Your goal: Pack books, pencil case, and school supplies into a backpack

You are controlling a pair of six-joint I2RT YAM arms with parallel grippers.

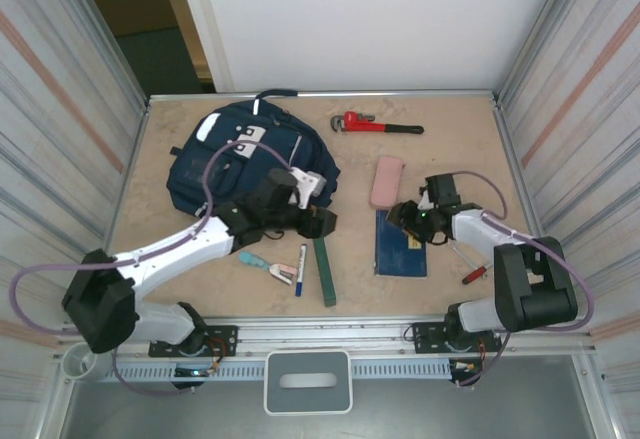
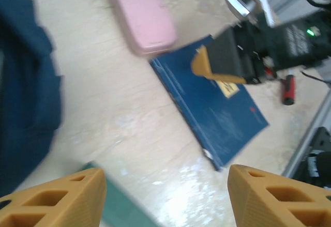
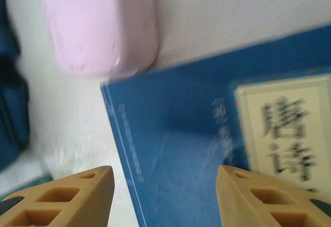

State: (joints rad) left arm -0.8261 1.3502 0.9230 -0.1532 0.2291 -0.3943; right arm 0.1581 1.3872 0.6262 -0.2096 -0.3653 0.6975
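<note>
Hovering with its two orange fingers apart and nothing clamped between them, the right gripper (image 3: 165,185) looks straight down on the dark blue book (image 3: 181,134), close to its pale label (image 3: 284,129). The book lies flat on the table (image 1: 450,159). The pink pencil case (image 3: 98,25) touches or slightly covers its far corner; I cannot tell which.

The step in hand, as I judge it, is to take up this book. A flat book gives the fingers no side to close on, so it seems better to go to a free edge, lift that edge a little and then pinch it, away from the corner where the pencil case sits, so that the case is not dragged along.

The left gripper (image 2: 170,196) is also spread and empty, above bare table between the navy backpack (image 2: 26,97) and the book, with an end of the slim green book (image 2: 119,211) under it.

The left wrist view shows the right gripper from the side, one finger low on the cover beside the label, and the red screwdriver (image 2: 288,90) behind. The top view adds the marker pen (image 1: 300,269), the teal-and-pink item (image 1: 268,267) and a red pipe wrench (image 1: 375,124); whether the backpack is open I cannot tell
</note>
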